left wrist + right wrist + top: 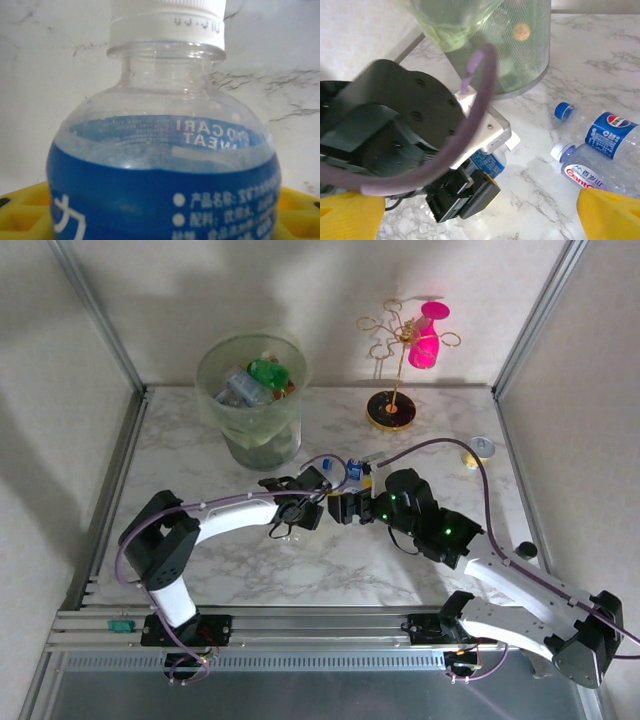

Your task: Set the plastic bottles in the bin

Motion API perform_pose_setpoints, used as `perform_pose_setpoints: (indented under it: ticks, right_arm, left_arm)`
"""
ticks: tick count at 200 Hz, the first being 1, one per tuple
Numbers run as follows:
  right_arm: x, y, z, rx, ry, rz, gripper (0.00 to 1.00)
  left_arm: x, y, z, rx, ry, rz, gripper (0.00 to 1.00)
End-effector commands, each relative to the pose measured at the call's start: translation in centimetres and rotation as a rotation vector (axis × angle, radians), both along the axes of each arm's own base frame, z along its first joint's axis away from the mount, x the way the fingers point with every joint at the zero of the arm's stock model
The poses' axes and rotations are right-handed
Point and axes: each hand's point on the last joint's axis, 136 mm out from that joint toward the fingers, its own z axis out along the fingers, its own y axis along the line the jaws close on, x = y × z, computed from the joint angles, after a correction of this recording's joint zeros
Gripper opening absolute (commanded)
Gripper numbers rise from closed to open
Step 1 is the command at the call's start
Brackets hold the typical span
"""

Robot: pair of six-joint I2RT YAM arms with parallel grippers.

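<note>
Bottles [250, 382] in bin [262, 435], stand [392, 410] to its right, can [482, 448] rightmost

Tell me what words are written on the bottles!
"OCARI" over "WEAT", cut off at the edges: white-capped bottle.
"力": same bottle, lower left.
"Ganten", roughly, in red: clear bottle.
Round red-white-blue logo, with Chinese characters: blue-labelled bottle.
Small Chinese print and cap embossing: too small to read.

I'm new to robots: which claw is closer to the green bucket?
Left. The left gripper is right of and in front of the bin; the right gripper hangs beside it, farther to the right.
</note>
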Motion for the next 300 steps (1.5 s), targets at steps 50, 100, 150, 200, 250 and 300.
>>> perform_pose_setpoints:
  ticks: [50, 100, 150, 200, 250, 300]
  right_arm:
    - [0.1, -3.7, 6.8, 0.16, -0.157, -0.144, 0.96]
    - [-0.5, -4.8, 9.2, 0.192, -0.212, -0.159, 0.96]
    - [-0.4, -4.1, 8.8, 0.185, -0.193, -0.138, 0.96]
    - [-0.2, -3.6, 8.2, 0.173, -0.179, -0.125, 0.96]
    - [0.1, -2.7, 7.8, 0.15, -0.168, -0.102, 0.96]
    - [0.5, -2.2, 7.0, 0.13, -0.156, -0.096, 0.96]
  left_arm:
    - [-0.3, -2.7, 13.4, -0.281, -0.181, -0.11, 0.4]
    - [0.7, -1.8, 24.8, -0.45, -0.393, -0.096, 0.39]
    - [8.0, 6.6, 32.5, -0.655, -0.503, 0.264, 0.4]
    - [14.1, 10.1, 33.3, -0.836, -0.444, 0.564, 0.39]
    - [18.7, 11.3, 33.3, -0.886, -0.464, 0.639, 0.35]
    - [21.7, 11.9, 31.8, -0.911, -0.443, 0.722, 0.35]
